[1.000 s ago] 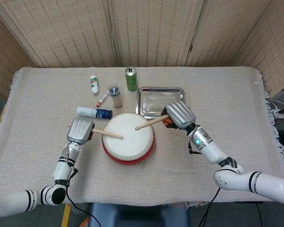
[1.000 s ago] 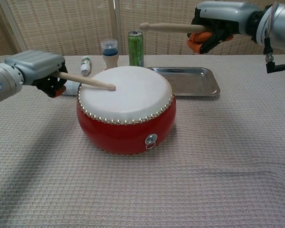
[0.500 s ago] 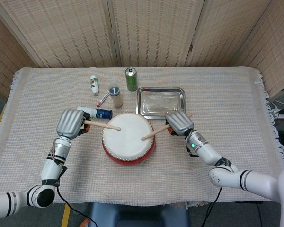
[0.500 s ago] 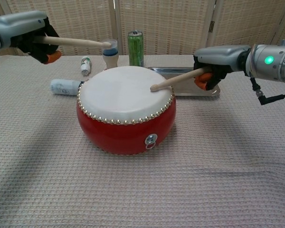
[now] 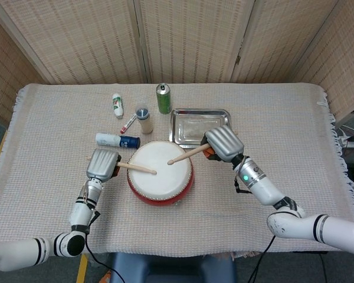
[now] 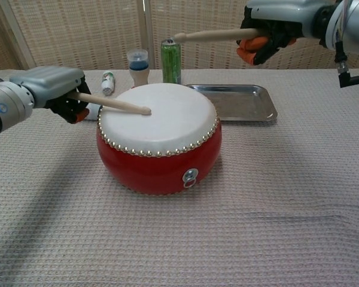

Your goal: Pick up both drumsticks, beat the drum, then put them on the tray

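The round red drum with the white skin and the row of metal studs (image 6: 158, 134) stands in the middle of the cloth-covered table (image 6: 287, 227), and all other things are placed around it. The left hand (image 6: 51, 89) is closed around the handle of a pale wooden drumstick (image 6: 110, 103); this left stick slopes down over the near-left edge of the drum so that its tip is touching the skin, or almost, as in a stroke. The right hand (image 6: 275, 27) is closed around the second wooden drumstick (image 6: 218, 34), which it holds nearly level and high above the far side of the drum, with the tip pointing left. I judge this is the raised position for an alternate beat, so the beating step is the one in progress. The shiny rectangular metal tray (image 5: 199, 126) lies just behind the drum on its right side and has no sticks on it, so the last step is not yet done. Behind the drum to the left are a green can (image 5: 163, 98), a small bottle with a blue cap (image 6: 137, 67) and a blue and white tube lying flat (image 5: 117, 140).
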{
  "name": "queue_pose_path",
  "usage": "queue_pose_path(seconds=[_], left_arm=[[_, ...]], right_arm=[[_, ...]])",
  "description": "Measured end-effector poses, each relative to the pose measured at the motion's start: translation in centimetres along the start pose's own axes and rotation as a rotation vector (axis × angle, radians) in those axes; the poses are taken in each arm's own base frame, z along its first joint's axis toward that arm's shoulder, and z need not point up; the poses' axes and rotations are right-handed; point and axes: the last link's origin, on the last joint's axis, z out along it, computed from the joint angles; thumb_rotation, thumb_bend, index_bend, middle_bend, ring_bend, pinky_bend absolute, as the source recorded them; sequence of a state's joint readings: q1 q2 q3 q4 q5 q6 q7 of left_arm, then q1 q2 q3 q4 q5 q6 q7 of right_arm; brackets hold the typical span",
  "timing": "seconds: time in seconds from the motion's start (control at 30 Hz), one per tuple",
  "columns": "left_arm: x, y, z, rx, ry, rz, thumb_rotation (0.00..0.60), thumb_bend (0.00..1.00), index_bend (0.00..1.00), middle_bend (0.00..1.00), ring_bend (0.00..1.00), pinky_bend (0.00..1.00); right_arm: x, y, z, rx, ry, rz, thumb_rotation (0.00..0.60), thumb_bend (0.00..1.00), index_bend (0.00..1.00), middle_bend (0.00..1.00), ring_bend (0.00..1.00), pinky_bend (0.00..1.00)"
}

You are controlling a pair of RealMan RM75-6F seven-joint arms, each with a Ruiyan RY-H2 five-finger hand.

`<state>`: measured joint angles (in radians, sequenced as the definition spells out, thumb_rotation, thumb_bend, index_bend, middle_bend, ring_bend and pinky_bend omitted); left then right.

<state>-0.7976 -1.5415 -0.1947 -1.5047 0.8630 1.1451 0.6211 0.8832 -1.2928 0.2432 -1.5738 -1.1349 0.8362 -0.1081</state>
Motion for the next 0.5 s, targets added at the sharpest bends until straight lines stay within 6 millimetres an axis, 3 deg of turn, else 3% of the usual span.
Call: queue_pose_path(seconds=[0.3,0.4,0.5], left_arm=[[5.4,-1.4,-1.4,-0.007,0.126,-0.142,0.6,0.66,0.98,1.0,1.0,1.0],[6.1,-1.9,-1.6,-0.003,0.142,-0.16,0.6,0.66,0.98,1.0,1.0,1.0],[6.2,-2.3,-1.7,0.005,0.143,-0.174,0.6,0.66,0.98,1.0,1.0,1.0]], right_arm=[[-4.9,2.9,1.0,-0.097,-0.16,-0.163,0.6,0.65,1.0,1.0,1.0,1.0],[-6.5,3.4,1.4,-0.124,-0.201,-0.212,0.6,0.65,1.0,1.0,1.0,1.0],[-6.7,3.0,1.6,-0.125,-0.192,-0.187,0.6,0.65,1.0,1.0,1.0,1.0]])
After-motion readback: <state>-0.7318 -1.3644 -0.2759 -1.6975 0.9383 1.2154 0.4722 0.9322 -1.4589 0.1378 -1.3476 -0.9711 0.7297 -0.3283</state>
